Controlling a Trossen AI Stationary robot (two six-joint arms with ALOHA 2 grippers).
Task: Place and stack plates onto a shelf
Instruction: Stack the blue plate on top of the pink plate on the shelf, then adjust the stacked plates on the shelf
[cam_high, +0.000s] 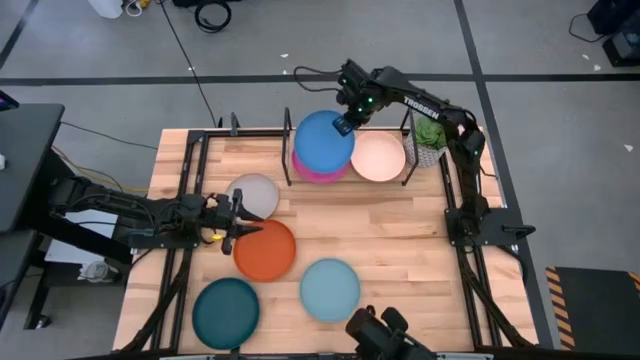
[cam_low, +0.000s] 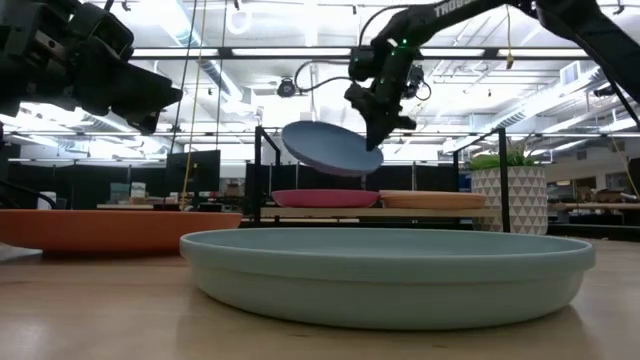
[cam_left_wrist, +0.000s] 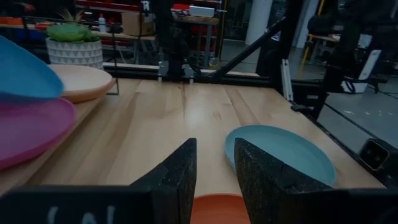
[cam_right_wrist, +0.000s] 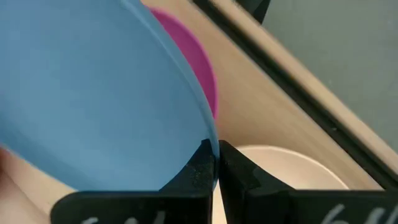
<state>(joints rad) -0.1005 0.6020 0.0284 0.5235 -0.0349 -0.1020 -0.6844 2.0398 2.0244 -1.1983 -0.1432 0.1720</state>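
Note:
My right gripper (cam_high: 343, 124) is shut on the blue plate (cam_high: 322, 142), which hangs in the air over the magenta plate (cam_high: 322, 171). The magenta plate lies on the shelf (cam_low: 340, 212) at the table's far edge, beside the peach plate (cam_high: 378, 157). My left gripper (cam_high: 243, 218) is open and hovers above the far-left rim of the orange plate (cam_high: 266, 250), touching nothing. The grey-white plate (cam_high: 253, 194), the light teal plate (cam_high: 330, 289) and the dark teal plate (cam_high: 226, 312) lie flat on the table. No cream plate shows. My right gripper pinches the blue plate's rim (cam_right_wrist: 200, 134) between its two fingers, at the plate's far-right edge (cam_high: 338, 124). The fingers (cam_low: 374, 128) come from above, pointing down. The plate is lifted clear and tilted, just above the magenta plate (cam_low: 325, 198).
A potted plant (cam_high: 428, 133) stands at the shelf's right end. Thin black posts (cam_high: 290, 135) rise at the shelf's sides. Black frame rails run along the table's left and right edges. Bare wood (cam_high: 380, 230) lies between the shelf and the near plates.

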